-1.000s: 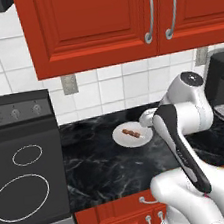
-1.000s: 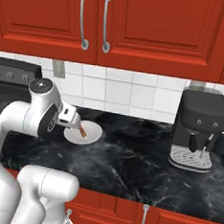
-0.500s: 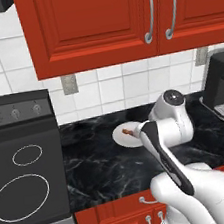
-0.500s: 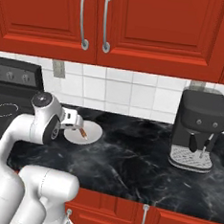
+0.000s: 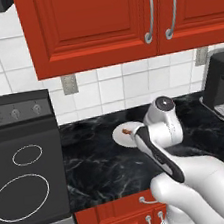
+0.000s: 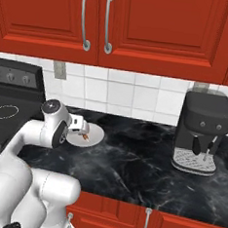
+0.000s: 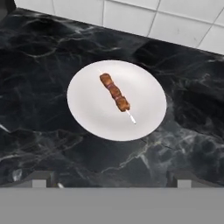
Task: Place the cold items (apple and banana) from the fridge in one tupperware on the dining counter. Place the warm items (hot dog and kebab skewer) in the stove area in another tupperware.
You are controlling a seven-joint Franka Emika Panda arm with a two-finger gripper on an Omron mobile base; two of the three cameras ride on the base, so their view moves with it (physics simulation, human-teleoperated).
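I have the red wall cabinets [image 5: 97,25] across the top of both base views, the black stove [image 5: 26,166] at the left edge of the left base view, and the dark marble counter [image 6: 146,163] running across the middle, with the black coffee machine [image 6: 200,133] standing at the right of the right base view. Over the last second the arm has folded forward and down: a second ago its upper joint stood high at the right of the left base view, and now it sits low in the centre of that picture, right over the white plate [image 7: 117,99]. The base has not driven, since cabinets and stove keep their places, so this is the arm's own reach. In the hand view the plate now lies in the middle of the frame, and on it the kebab skewer [image 7: 114,92] lies slantwise, meat toward the upper left, bare stick pointing to the lower right. The gripper [image 7: 111,183] hangs above the counter near the plate's lower rim, fingers spread as wide as they go and holding nothing (the tips barely peek up at the bottom edge). My reading is that I am in the approach to the first warm item: the skewer is not yet gripped, and the descent will need the fingers brought across the meat, not along the thin stick.
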